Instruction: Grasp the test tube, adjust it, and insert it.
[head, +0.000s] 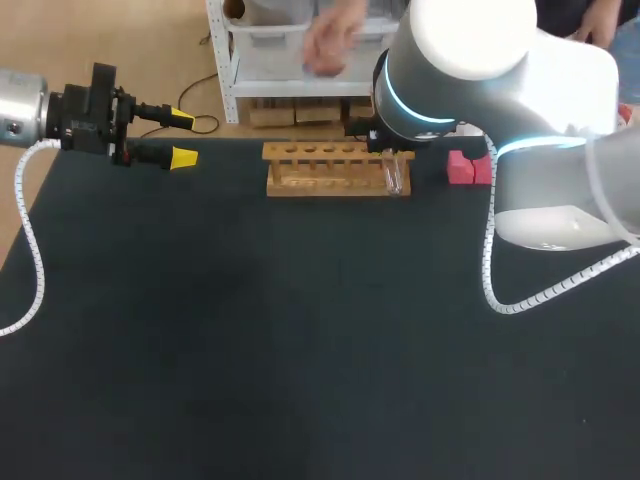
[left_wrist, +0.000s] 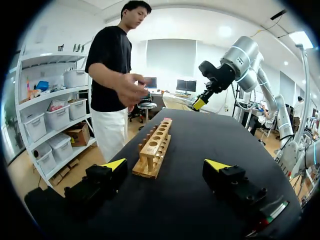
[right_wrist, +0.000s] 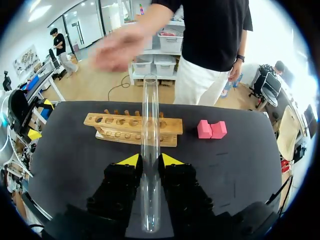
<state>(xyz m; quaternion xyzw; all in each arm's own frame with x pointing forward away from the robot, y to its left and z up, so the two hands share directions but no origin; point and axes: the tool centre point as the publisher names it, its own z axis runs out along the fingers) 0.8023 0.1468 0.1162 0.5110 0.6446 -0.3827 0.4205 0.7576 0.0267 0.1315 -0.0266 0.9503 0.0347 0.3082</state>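
Observation:
A clear glass test tube (right_wrist: 150, 125) runs lengthwise between the yellow-tipped fingers of my right gripper (right_wrist: 151, 161), which is shut on it; its open end points towards the wooden rack (right_wrist: 132, 129). In the head view the tube (head: 393, 175) shows at the right end of the rack (head: 330, 170), and the right arm's body hides the fingers. My left gripper (head: 183, 138) stands open and empty at the table's far left, level with the rack. Seen from the left wrist, the rack (left_wrist: 155, 147) lies ahead between the left gripper's (left_wrist: 165, 165) open fingers, with several empty holes.
Two pink blocks (head: 468, 167) lie just right of the rack, near the far edge of the black table (head: 300, 330). The bulky right arm (head: 480, 70) hangs over the far right corner.

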